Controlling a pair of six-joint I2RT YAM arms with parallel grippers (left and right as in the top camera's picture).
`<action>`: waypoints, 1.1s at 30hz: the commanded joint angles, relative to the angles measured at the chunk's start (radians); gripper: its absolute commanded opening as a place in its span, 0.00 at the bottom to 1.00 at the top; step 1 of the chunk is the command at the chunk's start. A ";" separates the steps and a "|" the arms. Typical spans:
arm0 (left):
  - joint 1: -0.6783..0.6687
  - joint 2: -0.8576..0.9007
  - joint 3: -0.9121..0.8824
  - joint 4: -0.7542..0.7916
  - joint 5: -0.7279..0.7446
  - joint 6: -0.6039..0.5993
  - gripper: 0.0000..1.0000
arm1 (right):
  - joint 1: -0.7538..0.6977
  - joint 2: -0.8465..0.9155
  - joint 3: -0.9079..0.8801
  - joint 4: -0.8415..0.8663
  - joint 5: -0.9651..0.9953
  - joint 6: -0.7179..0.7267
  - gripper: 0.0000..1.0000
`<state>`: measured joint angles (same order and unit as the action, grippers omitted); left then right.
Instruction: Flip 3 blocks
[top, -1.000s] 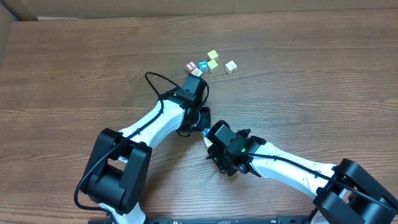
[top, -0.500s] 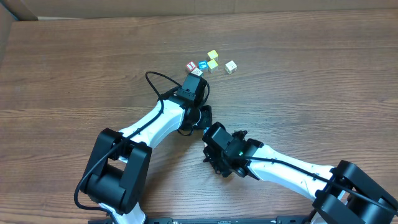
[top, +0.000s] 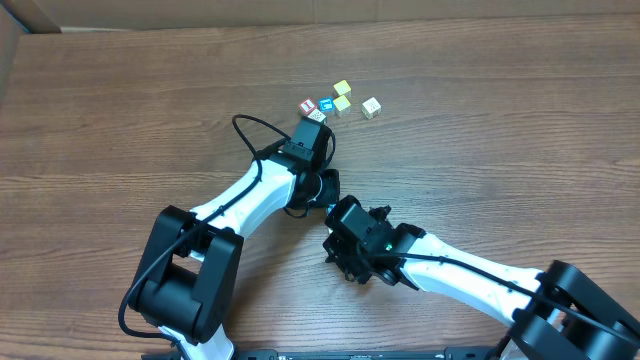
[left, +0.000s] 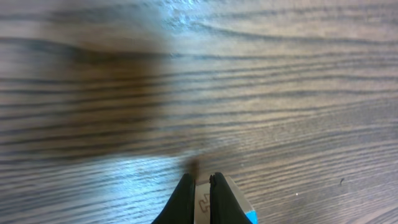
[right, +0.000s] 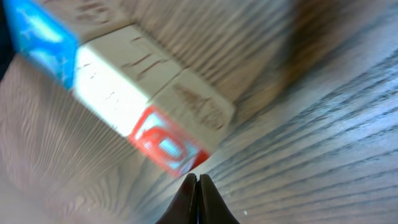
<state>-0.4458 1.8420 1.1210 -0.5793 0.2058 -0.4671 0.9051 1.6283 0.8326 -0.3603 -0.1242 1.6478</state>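
The left hand (left: 200, 182) and right hand (right: 196, 183) are pinched shut on nothing, while the blocks (right: 124, 74) lie touching in a row on the surface (right: 311, 155) just ahead of the right hand.

Your left arm (top: 245, 195) reaches toward the middle of the table (top: 520, 130), then folds back at the wrist. The left gripper (left: 199, 182) is closed. Your right arm (top: 470, 275) stretches low across the table's near side, with the right gripper (right: 196, 180) closed and its fingertips touching.
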 joint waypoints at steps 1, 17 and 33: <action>0.035 -0.019 0.066 -0.023 -0.017 0.019 0.04 | -0.005 -0.092 0.062 -0.024 0.020 -0.194 0.04; 0.069 -0.016 0.171 -0.407 -0.105 0.019 0.04 | -0.414 -0.112 0.255 -0.428 -0.080 -0.928 0.04; 0.066 -0.016 0.148 -0.397 -0.031 0.038 0.04 | -0.323 0.085 0.226 -0.222 -0.079 -1.025 0.04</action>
<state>-0.3779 1.8420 1.2827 -0.9863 0.1577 -0.4511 0.5583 1.6779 1.0698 -0.6094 -0.1982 0.6571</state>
